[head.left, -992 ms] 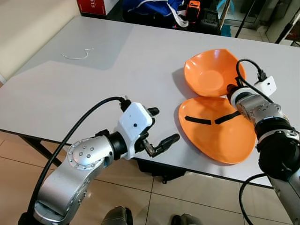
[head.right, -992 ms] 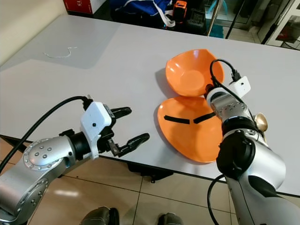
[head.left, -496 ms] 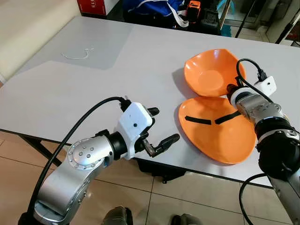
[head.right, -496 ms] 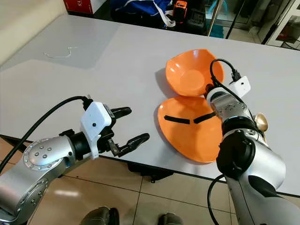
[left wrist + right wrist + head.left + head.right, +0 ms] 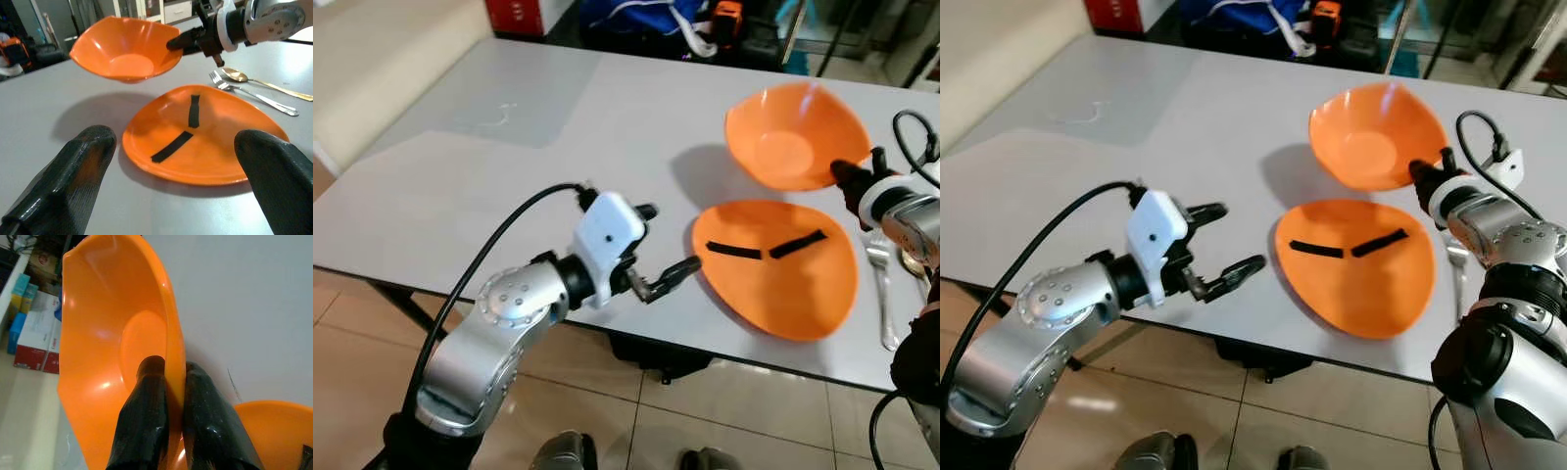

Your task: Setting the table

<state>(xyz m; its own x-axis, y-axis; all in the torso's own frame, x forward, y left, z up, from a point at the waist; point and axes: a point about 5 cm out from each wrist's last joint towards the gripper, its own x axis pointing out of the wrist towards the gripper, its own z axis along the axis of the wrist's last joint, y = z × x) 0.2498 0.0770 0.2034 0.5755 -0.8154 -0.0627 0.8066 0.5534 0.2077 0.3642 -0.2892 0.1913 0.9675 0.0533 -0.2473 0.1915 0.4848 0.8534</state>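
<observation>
Orange bowl (image 5: 795, 132) lifted off desk (image 5: 509, 176), beyond orange plate (image 5: 778, 264) | right hand (image 5: 168, 382) pinching its rim | left hand (image 5: 1219, 245) spread wide, beside plate.

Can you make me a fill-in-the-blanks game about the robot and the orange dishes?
1. The right gripper pinches the rim of the orange plastic ____.
2. The flat orange plate has ____ black strips on it.
3. The silver metal fork lies beside a gold ____.
4. The left gripper is ____.

Missing words: bowl; two; spoon; open
</observation>
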